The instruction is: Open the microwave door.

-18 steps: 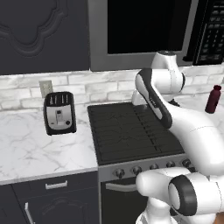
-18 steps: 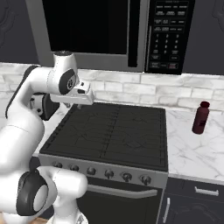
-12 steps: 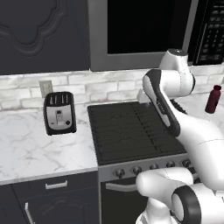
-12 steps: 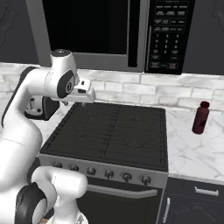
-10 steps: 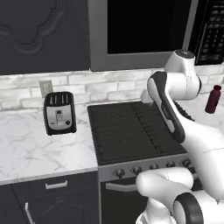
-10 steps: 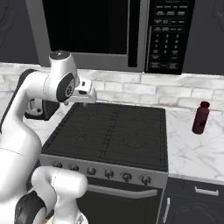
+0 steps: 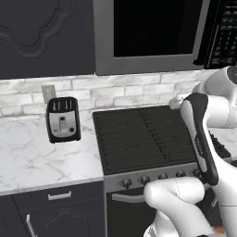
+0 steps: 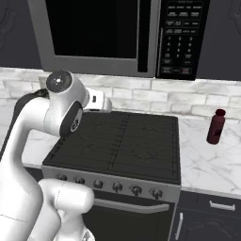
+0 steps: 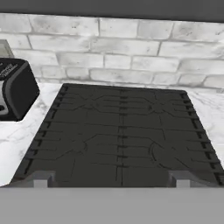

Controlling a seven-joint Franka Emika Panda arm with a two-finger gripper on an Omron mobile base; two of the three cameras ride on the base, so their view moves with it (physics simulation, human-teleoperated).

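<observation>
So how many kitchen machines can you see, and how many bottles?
Microwave: 1
Stove: 1
Toaster: 1
Bottle: 1
Total: 4

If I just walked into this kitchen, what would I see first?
Probably the big white robot arm bending over the black stove in the middle. Above the stove hangs the microwave, its door with the dark window shut. A black-and-silver toaster sits on the marble counter to the stove's left, and a small dark red bottle stands to its right.
</observation>
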